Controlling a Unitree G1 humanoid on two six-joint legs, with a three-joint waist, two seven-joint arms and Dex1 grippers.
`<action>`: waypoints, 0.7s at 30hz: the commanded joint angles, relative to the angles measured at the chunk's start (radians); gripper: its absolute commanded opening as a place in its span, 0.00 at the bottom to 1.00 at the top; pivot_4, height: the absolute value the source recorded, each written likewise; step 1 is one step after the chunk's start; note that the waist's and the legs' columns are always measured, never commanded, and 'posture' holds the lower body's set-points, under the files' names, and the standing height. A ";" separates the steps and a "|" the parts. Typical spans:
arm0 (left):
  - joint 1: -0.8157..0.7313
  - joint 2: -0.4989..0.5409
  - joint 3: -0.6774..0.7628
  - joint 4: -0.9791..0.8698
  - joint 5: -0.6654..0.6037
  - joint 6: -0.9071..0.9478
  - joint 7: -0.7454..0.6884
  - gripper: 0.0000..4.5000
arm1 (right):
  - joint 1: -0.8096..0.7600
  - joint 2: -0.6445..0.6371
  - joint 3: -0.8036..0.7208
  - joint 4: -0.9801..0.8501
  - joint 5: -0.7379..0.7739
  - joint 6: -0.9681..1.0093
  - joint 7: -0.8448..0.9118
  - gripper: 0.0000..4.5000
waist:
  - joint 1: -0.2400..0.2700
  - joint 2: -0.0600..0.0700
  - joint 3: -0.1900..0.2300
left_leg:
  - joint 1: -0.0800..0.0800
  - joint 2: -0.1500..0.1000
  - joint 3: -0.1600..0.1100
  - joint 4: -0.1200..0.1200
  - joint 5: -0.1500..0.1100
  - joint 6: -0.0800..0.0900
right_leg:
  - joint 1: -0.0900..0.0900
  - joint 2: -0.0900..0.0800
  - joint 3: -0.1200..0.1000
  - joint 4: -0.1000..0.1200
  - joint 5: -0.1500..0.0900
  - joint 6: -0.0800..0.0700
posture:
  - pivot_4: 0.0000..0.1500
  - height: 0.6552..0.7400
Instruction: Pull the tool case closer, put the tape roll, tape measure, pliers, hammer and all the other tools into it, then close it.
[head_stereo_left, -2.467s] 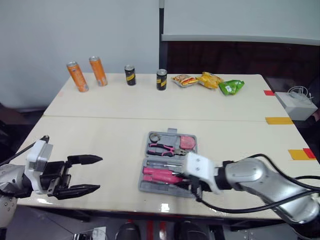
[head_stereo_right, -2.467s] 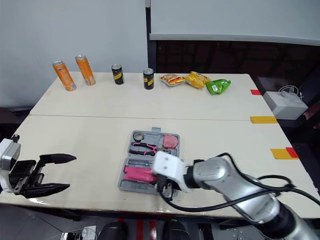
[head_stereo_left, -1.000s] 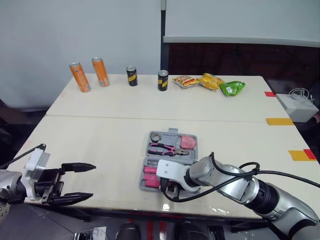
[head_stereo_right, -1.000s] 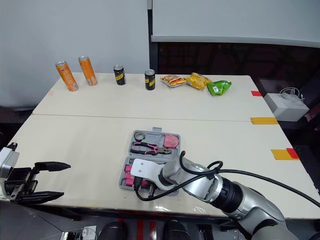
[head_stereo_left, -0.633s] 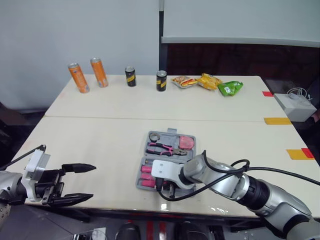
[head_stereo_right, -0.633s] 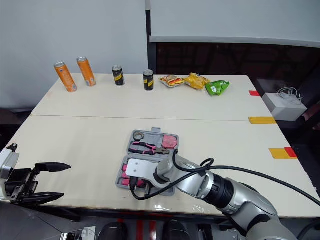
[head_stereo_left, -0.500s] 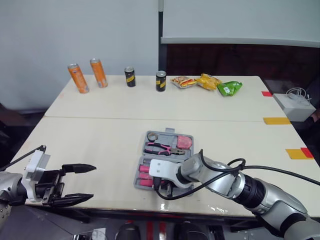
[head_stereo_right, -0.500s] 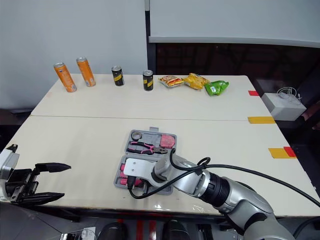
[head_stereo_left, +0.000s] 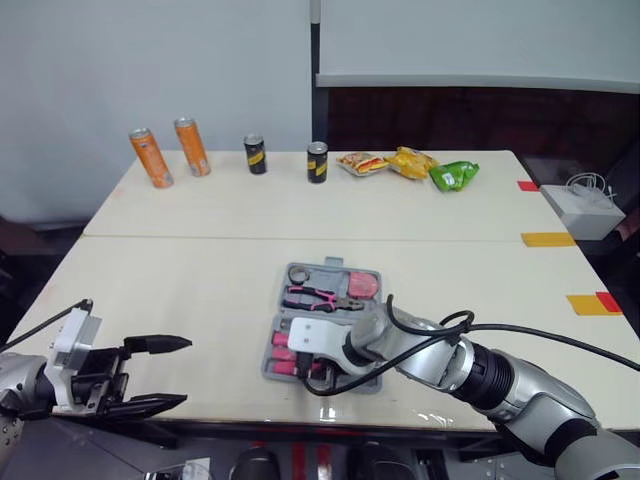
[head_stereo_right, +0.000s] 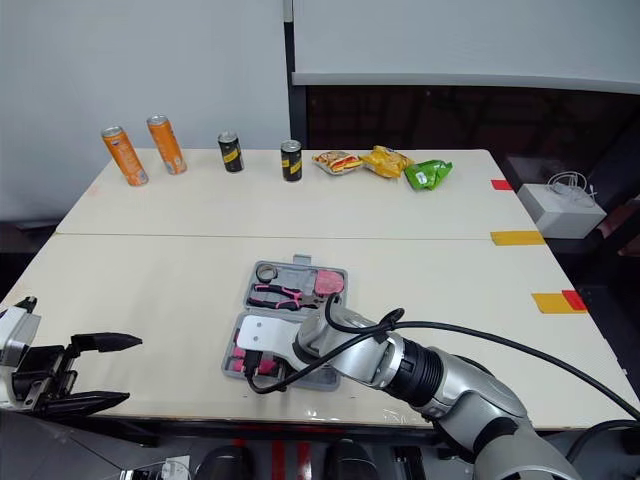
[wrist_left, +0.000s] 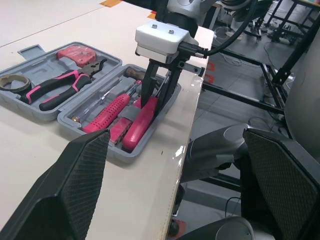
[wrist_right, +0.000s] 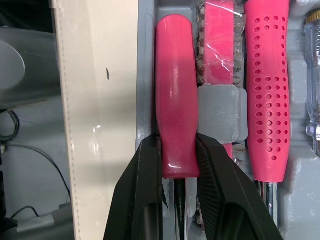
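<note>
Judging the job as nearly finished. Finding the tool case (head_stereo_left: 325, 322) lying open and flat at lower centre of the head view, close to the near edge of the bench (head_stereo_left: 180, 290), and so taking the pull-in as done.

Seeing the tape roll (head_stereo_left: 298, 274), pliers (head_stereo_left: 316, 298) and reddish tape measure (head_stereo_left: 362, 286) sitting in the case's upper half. Seeing pink-handled tools packed side by side in the lower half, among them a hammer with a dotted grip (wrist_right: 266, 90).

Noting the right tool (wrist_right: 178, 150) reaching in at the lower middle of the frame and pinching a smooth pink handle (wrist_right: 172, 100) between its black fingers (wrist_right: 145, 190). Placing that handle in the slot right against the case's near wall, and guessing it to be a screwdriver without being able to confirm. Judging it as being seated in its slot, though not telling whether it is fully down.

Noting the left tool (head_stereo_left: 172, 372) hovering at lower left, spread wide, gripping nothing, well apart from the case.

Counting as left: letting go of the handle, folding one half of the grey moulded case over the other, and latching it.
</note>
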 joint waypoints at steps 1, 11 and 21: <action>-0.003 -0.003 0.038 -0.020 -0.004 -0.012 -0.077 1.00 | -0.013 0.025 0.018 0.020 0.005 -0.016 0.016 0.08 | -0.002 0.000 0.000 | 0.000 0.000 0.000 0.000 0.000 0.000 | 0.000 0.000 0.000 0.000 0.000 0.000 | 1.00 1.00; 0.009 -0.019 0.052 -0.033 0.003 -0.001 -0.075 1.00 | 0.046 0.045 -0.059 0.016 0.024 -0.064 0.023 0.60 | -0.003 -0.001 -0.001 | 0.001 0.000 0.000 0.000 0.000 0.000 | 0.000 0.001 0.001 0.001 0.000 0.000 | 1.00 1.00; 0.006 -0.035 0.056 -0.050 0.005 0.013 -0.063 1.00 | 0.299 -0.013 -0.359 -0.035 0.095 -0.413 0.090 0.60 | 0.009 -0.002 0.000 | -0.001 0.000 0.000 0.000 0.000 0.000 | -0.001 0.000 0.001 -0.001 0.000 -0.001 | 1.00 1.00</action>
